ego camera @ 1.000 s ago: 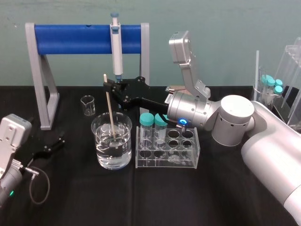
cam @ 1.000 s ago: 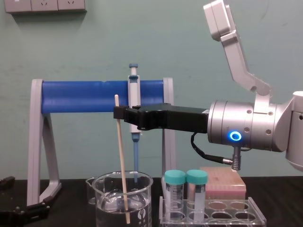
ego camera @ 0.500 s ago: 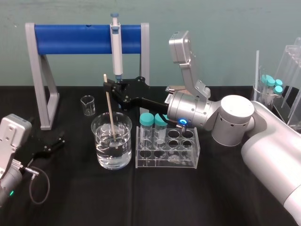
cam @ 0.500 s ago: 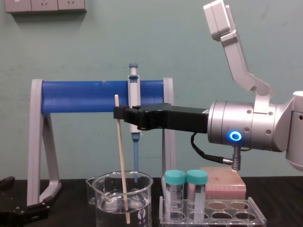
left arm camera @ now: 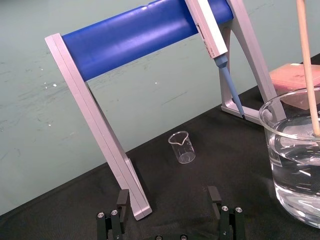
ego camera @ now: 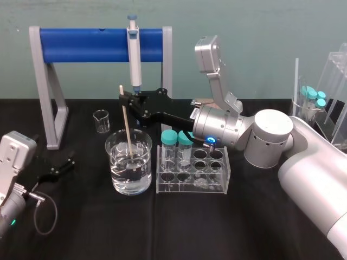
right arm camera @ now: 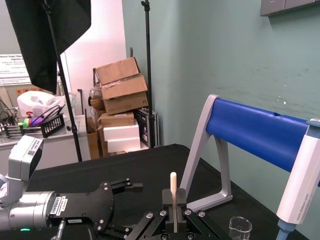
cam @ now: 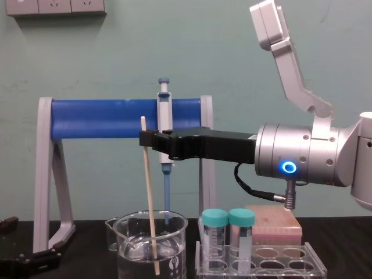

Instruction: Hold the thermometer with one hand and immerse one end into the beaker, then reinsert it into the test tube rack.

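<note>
The thermometer point(ego camera: 127, 127) is a thin cream rod standing nearly upright, its lower end under the water in the beaker point(ego camera: 116, 168). My right gripper point(ego camera: 124, 99) reaches in from the right above the beaker and is shut on the rod near its top. The chest view shows the thermometer point(cam: 149, 192) slanting down from the right gripper point(cam: 143, 138) into the beaker point(cam: 131, 247). The test tube rack point(ego camera: 217, 184) stands just right of the beaker with two teal-capped tubes in it. My left gripper point(ego camera: 60, 165) is held open above the table at the left, apart from everything.
A grey stand with a blue bar point(ego camera: 87, 44) at the back holds a pipette point(ego camera: 133, 54). A small beaker point(ego camera: 101, 121) sits behind the big one. A pink box point(cam: 273, 226) lies behind the rack. Clear tube holders point(ego camera: 320, 108) stand at far right.
</note>
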Motion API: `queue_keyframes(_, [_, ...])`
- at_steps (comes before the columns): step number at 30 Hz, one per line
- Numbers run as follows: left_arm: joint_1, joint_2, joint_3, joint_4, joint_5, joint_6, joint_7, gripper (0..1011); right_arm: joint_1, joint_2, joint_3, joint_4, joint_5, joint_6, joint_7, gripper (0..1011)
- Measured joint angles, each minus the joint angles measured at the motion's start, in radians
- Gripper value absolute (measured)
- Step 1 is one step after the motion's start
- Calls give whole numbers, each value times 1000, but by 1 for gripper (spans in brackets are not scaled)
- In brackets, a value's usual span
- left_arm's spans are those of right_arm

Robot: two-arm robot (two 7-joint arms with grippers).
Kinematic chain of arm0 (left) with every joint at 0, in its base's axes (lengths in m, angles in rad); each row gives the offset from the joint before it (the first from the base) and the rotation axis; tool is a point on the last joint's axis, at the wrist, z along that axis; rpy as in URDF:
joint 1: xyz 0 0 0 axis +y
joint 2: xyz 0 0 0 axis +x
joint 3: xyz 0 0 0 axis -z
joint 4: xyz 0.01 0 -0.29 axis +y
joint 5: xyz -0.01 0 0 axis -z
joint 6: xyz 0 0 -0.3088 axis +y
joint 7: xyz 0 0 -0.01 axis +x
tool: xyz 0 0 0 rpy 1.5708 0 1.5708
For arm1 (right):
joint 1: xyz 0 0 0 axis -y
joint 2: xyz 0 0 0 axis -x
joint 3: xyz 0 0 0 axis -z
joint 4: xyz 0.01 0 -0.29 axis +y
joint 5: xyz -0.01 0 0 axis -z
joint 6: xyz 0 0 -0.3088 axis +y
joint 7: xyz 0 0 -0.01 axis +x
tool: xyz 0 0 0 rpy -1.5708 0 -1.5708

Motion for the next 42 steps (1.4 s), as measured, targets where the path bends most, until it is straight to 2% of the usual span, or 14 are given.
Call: queue_keyframes(42, [0, 0, 0, 0, 0, 0, 0, 1004, 0, 0, 0, 0, 0, 0, 0, 38])
